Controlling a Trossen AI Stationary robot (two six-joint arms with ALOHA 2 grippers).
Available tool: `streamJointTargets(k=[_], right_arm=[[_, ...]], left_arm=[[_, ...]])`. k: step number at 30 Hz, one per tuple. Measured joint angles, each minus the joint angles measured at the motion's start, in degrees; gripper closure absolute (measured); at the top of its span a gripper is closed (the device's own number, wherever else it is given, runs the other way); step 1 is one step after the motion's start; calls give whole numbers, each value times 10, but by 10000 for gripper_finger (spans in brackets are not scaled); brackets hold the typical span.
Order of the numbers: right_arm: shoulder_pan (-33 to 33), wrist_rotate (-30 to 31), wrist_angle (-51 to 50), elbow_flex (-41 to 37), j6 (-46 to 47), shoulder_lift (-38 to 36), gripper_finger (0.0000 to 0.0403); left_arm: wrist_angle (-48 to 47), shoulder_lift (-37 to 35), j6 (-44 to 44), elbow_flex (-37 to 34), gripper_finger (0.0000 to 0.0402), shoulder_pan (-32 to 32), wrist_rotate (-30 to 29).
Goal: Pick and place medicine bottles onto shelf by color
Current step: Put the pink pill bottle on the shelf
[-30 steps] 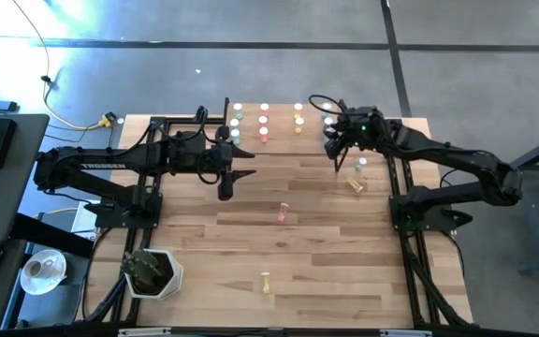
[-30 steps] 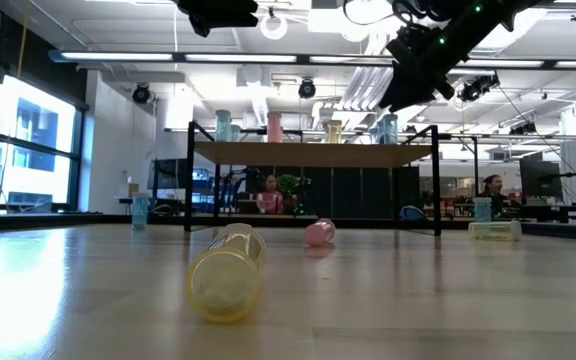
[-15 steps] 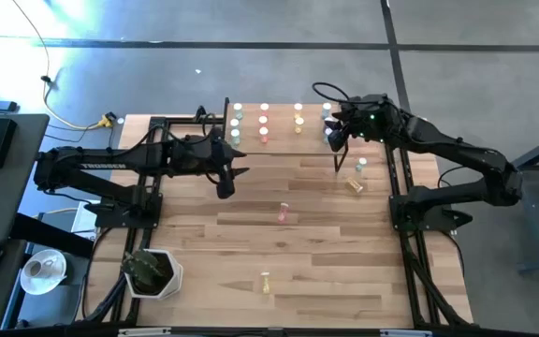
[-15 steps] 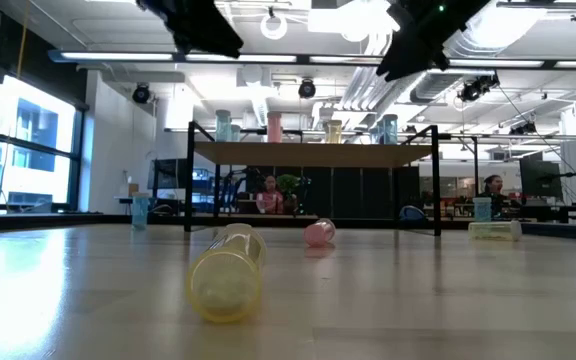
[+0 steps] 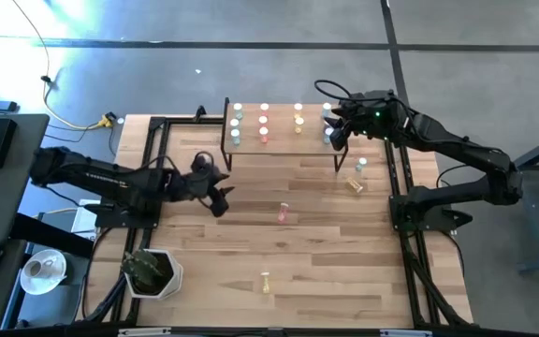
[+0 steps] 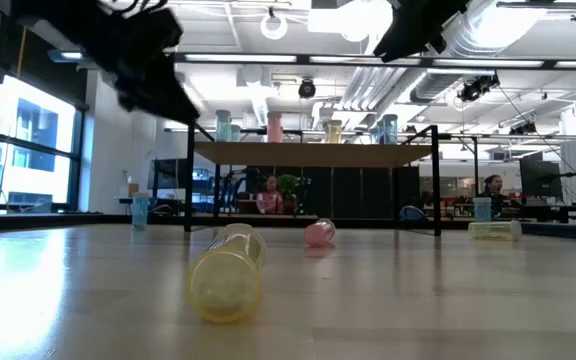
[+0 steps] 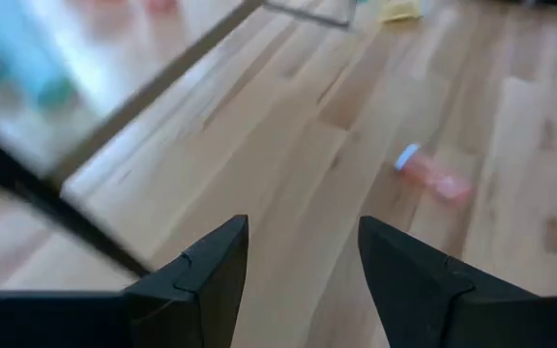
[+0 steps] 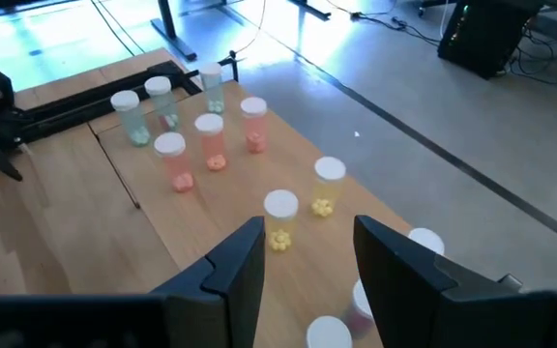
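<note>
A: Where is the left claw (image 5: 219,199)?
B: Low over the counter (image 5: 326,271), in front of the shelf (image 5: 282,140); its fingers are spread apart with nothing between them; a pink bottle (image 7: 433,178) lies on its side on the wood ahead of it.

A: And the right claw (image 5: 337,134)?
B: Up over the right end of the shelf; its fingers are apart too, and empty; right under it stand blue-green bottles with white caps (image 8: 278,203).

A: Where are the other bottles?
B: Most stand in rows on the shelf, sorted by color; the pink bottle lies in the middle of the counter; a yellow one (image 5: 266,282) lies near the front edge; another yellow one (image 5: 354,185) lies to the right of the shelf, with a blue one (image 5: 361,166) standing just behind it.
</note>
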Motion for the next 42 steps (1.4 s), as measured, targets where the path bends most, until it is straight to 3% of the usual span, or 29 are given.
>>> streamJointTargets(k=[23, 31, 36, 42], right_arm=[[19, 0, -1, 0, 15, 0, 251], [19, 0, -1, 0, 15, 0, 251], [19, 0, -1, 0, 9, 0, 251], [19, 0, -1, 0, -3, 0, 251]], left_arm=[[36, -19, -307, -250, 216, -147, -279], [160, -19, -278, -332, 216, -167, -307], [171, -19, -284, -339, 216, -151, -312], [299, -19, -201, -339, 215, -127, -207]])
